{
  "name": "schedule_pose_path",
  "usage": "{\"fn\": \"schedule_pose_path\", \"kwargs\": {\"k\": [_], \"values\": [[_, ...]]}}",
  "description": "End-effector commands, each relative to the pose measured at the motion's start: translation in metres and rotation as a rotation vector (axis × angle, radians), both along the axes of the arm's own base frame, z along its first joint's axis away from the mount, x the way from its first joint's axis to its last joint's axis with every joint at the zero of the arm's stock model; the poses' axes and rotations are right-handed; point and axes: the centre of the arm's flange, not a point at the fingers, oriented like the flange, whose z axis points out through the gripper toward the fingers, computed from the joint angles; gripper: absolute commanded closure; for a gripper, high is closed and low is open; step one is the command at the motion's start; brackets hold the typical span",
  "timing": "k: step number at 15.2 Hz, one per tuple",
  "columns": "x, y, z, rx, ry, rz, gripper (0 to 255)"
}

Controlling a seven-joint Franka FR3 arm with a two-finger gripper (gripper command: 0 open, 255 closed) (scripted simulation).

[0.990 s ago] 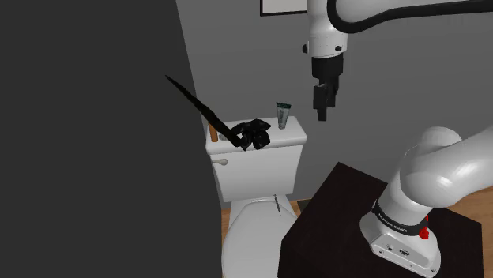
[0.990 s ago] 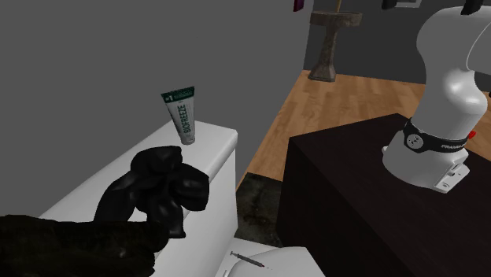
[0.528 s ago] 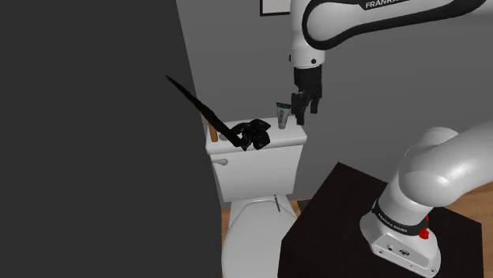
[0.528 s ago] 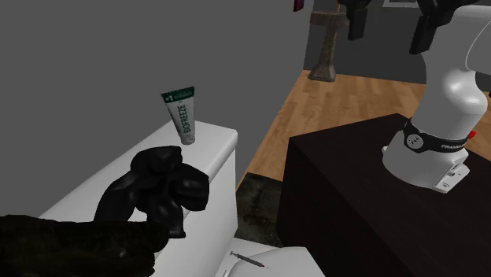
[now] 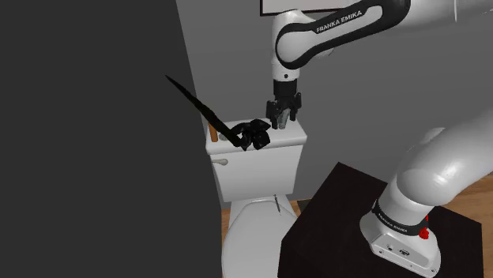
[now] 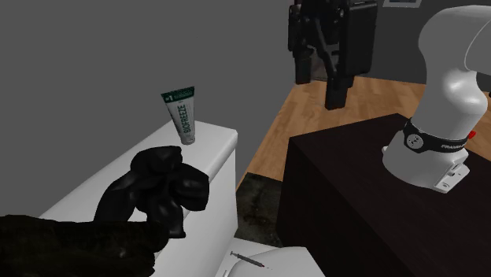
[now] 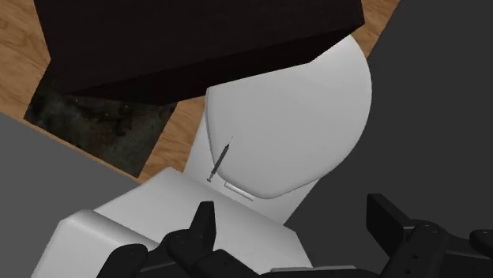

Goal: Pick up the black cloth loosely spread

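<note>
Shoulder view, left to right. A dark wall takes up the left half. From its edge a thin tail of the cloth slants down and to the right, ending in a bunched mass on top of the white tank. The cloth's long axis thus runs from upper left to lower right, with the bulk at the right-hand end. Just to the right of the bunch, and slightly above it, hangs the gripper, pointing down over the tank's right part. The arm arches from it to the dark stand at lower right.

Second exterior view, left to right. The cloth lies heaped on the tank. A white tube stands upright behind it, apart from it. The gripper hangs up and to the right of both, its two fingers spread with nothing between them. The stand fills the right.

Wrist view. The fingers stand well apart and clasp nothing. Beyond them lie the tank and the toilet lid with a thin rod on it. Black folds show low beside the fingers; whether they are cloth or hand cannot be told.

Judgement: the approach is still under way. The bunch lies toward the shoulder view's left and lower than the fingertips, so the coming move calls for a shift that way, then a descent.
</note>
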Motion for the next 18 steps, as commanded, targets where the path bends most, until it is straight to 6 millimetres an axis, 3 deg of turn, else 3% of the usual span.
{"fn": "schedule_pose_path", "kwargs": {"k": [1, 9, 18], "values": [[0.023, -0.007, -0.013, 0.008, -0.014, -0.052, 0], [0.100, -0.039, -0.064, 0.038, -0.062, -0.249, 0], [0.182, -0.090, -0.119, 0.071, -0.117, -0.470, 0]]}}
